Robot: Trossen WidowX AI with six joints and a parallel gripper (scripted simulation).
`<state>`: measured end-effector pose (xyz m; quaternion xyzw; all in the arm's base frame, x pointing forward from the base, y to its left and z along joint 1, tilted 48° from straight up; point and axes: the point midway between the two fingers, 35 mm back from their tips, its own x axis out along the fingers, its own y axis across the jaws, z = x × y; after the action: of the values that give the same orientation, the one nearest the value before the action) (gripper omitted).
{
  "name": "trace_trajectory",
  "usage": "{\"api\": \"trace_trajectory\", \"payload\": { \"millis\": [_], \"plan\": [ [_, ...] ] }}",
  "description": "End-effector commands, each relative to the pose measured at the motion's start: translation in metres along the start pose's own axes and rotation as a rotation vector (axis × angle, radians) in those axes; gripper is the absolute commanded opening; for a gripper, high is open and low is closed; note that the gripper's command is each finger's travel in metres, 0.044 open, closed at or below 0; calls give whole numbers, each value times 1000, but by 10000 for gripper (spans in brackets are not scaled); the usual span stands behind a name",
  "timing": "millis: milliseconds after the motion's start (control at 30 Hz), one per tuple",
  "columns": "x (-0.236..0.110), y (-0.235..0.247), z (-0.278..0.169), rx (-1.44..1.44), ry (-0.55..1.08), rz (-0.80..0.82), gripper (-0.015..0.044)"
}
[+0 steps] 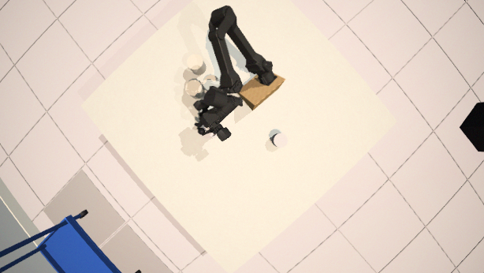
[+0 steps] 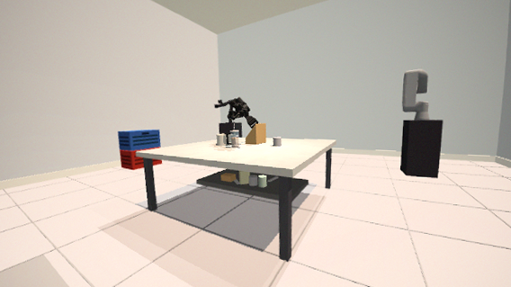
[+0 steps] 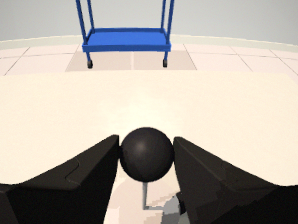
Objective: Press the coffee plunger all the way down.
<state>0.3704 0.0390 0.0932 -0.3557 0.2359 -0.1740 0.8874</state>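
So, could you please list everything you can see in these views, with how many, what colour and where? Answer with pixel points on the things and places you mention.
Plunger knob (image 3: pixel 146 154): one, black, between the gripper's fingers
Plunger rod (image 3: pixel 145 195): one, grey, under the knob
Wooden block (image 1: pixel 262 91) (image 2: pixel 258 135): one, tan, beneath part of the arm in the top view
Lone cup (image 1: pixel 280 140) (image 2: pixel 276 142): one, pale, apart from the cluster
Cups or jars: several, pale, clustered near the arm
Table (image 1: pixel 244 221) (image 2: pixel 230 159): one, cream top, dark legs
Lower-shelf items: several, orange, green and grey, under the tabletop
Crates: two, blue on red, beyond the table
Cart (image 1: pixel 75 248) (image 3: pixel 126 48): one, blue, on the floor
Second robot arm (image 2: pixel 411 91): one, grey, on a black pedestal
Arm (image 1: pixel 224 59) (image 2: pixel 239 106): one, black, over the table
Gripper (image 3: pixel 147 143): one, black, shut on the knob
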Motion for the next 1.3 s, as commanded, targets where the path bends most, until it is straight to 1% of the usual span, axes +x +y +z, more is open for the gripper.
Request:
{"api": "trace_trajectory", "payload": {
  "millis": [0,900,1267],
  "plan": [
    [9,2,-24,-29,44,1,123],
    [36,-1,-58,-33,38,-4,123],
    [44,0,-57,-33,37,-6,123]
  ]
}}
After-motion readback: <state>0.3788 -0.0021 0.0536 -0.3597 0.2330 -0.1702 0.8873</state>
